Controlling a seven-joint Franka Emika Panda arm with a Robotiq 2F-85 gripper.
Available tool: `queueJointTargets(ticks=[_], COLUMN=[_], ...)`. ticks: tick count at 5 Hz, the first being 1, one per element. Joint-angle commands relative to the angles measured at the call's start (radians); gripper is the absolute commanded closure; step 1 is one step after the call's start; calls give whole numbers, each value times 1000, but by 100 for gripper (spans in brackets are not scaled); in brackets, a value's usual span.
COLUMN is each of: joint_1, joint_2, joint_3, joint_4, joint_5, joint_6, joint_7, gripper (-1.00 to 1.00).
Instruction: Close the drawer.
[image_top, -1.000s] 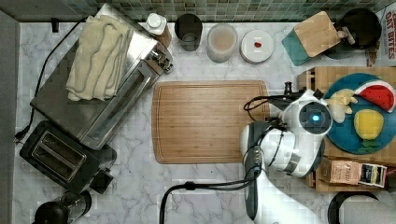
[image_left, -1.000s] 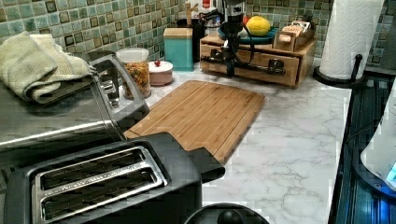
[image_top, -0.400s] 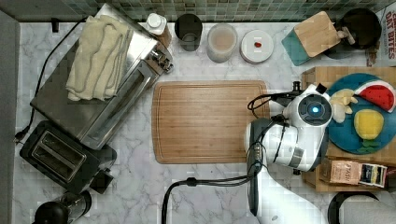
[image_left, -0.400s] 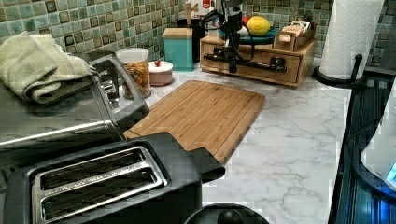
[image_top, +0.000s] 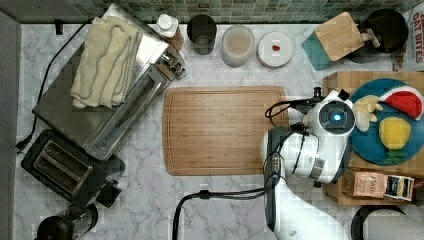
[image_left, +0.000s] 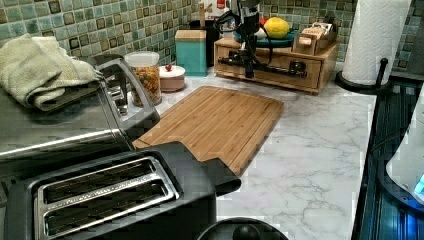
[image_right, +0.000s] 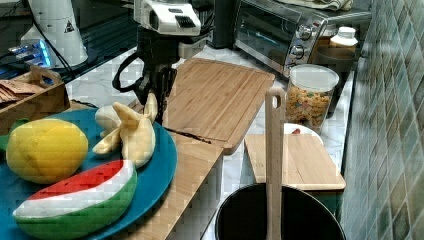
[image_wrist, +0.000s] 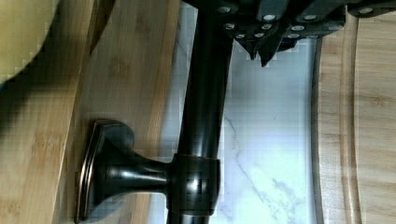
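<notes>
One end effector (image_left: 248, 56) sits at the drawer (image_left: 280, 67) handle (image_wrist: 204, 112); its fingers are closed. Board (image_top: 222, 131) lies at the top view's centre.

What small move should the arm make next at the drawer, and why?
Probably a short push on the handle toward the drawer front. The gripper is right at the black bar in the left view, and the drawer front already looks nearly flush with its wooden box, so little travel seems left. Whether it is fully shut is hard to tell.
</notes>
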Motion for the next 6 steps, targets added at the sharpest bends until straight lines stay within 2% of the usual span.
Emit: queueJointTargets(ticks=[1,6], joint_1=[-97,-83], joint_2=[-67,-66], joint_3=[-135,-150], joint_4=[148,148], joint_5=[-45,-40], joint_6=[38,38], joint_7=[41,38], gripper=[100,100])
